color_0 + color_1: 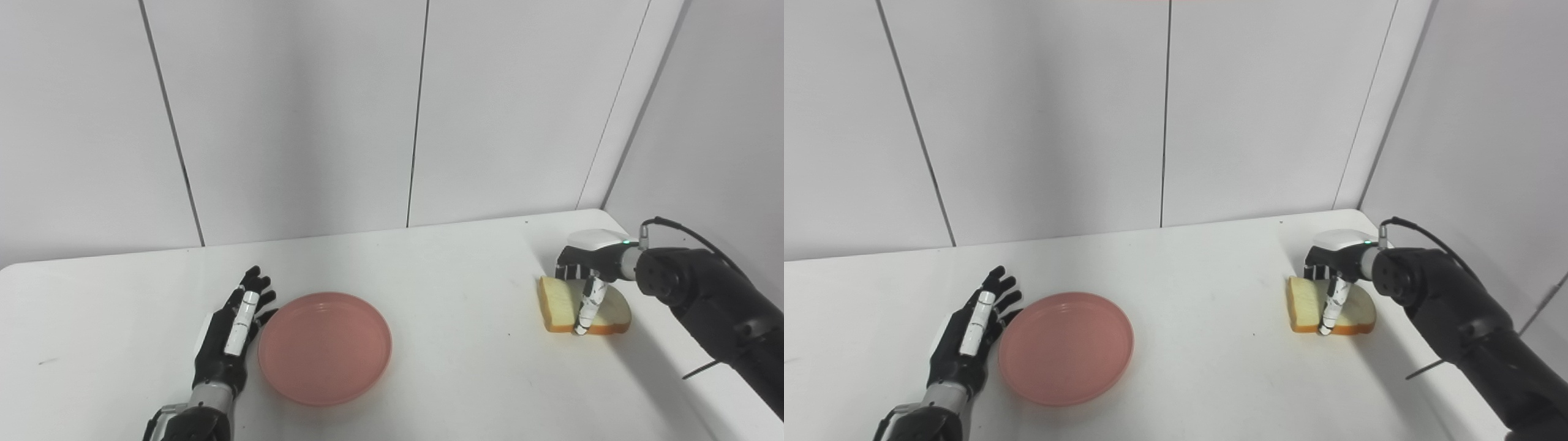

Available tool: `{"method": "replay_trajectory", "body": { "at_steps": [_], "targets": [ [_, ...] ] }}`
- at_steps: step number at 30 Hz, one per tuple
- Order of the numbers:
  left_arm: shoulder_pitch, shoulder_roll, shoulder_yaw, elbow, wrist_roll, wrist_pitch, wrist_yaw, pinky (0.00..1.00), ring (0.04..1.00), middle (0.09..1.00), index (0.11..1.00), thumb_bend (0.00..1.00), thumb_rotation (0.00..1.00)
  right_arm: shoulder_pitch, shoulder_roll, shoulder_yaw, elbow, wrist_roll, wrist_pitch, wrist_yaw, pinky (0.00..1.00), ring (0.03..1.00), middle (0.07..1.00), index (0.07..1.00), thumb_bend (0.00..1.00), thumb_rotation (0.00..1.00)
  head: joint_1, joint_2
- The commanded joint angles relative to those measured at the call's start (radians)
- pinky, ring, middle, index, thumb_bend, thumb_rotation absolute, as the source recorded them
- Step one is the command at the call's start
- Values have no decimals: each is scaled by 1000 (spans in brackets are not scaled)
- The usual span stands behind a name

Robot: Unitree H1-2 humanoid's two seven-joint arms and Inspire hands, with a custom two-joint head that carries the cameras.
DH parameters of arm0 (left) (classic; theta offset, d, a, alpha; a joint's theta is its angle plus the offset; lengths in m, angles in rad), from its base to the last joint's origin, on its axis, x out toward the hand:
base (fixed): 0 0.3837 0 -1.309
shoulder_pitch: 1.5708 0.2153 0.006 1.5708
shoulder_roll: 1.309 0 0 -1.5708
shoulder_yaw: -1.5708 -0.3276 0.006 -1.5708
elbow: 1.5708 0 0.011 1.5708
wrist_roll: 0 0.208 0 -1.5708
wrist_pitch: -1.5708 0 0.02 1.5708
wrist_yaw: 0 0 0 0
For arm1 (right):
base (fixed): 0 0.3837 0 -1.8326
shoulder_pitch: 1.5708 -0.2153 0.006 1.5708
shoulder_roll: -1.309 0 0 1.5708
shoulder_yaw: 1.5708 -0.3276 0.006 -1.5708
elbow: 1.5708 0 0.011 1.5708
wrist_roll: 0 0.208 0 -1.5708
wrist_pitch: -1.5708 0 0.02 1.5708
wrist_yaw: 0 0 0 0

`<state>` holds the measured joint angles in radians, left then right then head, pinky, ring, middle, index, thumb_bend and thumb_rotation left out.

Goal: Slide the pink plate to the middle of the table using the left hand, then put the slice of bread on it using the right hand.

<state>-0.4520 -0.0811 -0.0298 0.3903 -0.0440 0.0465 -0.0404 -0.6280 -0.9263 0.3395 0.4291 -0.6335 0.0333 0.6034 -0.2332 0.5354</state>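
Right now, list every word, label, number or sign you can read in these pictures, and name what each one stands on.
None: no readable text shows in either view.
Pink plate: plain, no print.
Slice of bread: no wrapper or label.
Left hand and right hand: only white and black casing, no legible marking; a small green light near the right wrist is not a sign.
Table and wall panels: bare.

One pink plate (324,347), one slice of bread (582,306), one table (465,380), two hands
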Motion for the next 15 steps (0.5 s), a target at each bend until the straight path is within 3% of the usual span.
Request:
{"method": "replay_trajectory", "body": {
  "at_steps": [1, 7, 11, 14, 15],
  "targets": [
    [-5, -3, -3, -18, 4, 13, 2, 773, 876, 908, 893, 823, 828, 20, -10, 25, -18, 2, 18, 79, 477, 526, 591, 498, 515, 170, 1, 1],
    [-6, -7, -4, -15, 4, 15, 5, 777, 877, 908, 896, 826, 827, 4, -18, 15, -80, 0, 12, 99, 443, 492, 553, 493, 516, 172, 5, 2],
    [-6, -11, -7, -11, 13, 10, 12, 758, 870, 904, 895, 825, 830, -28, -20, 0, -151, -7, 51, 143, 454, 501, 577, 497, 516, 172, 8, 2],
    [-6, -17, -9, -12, 12, 8, 13, 759, 868, 900, 890, 828, 825, -57, -24, -6, -190, -4, 34, 169, 478, 524, 598, 498, 516, 172, 14, 0],
    [-5, -18, -9, -12, 11, 9, 13, 764, 870, 902, 890, 826, 824, -65, -26, -6, -198, -6, 19, 173, 480, 528, 605, 597, 629, 287, 14, 0]
  ]
}}
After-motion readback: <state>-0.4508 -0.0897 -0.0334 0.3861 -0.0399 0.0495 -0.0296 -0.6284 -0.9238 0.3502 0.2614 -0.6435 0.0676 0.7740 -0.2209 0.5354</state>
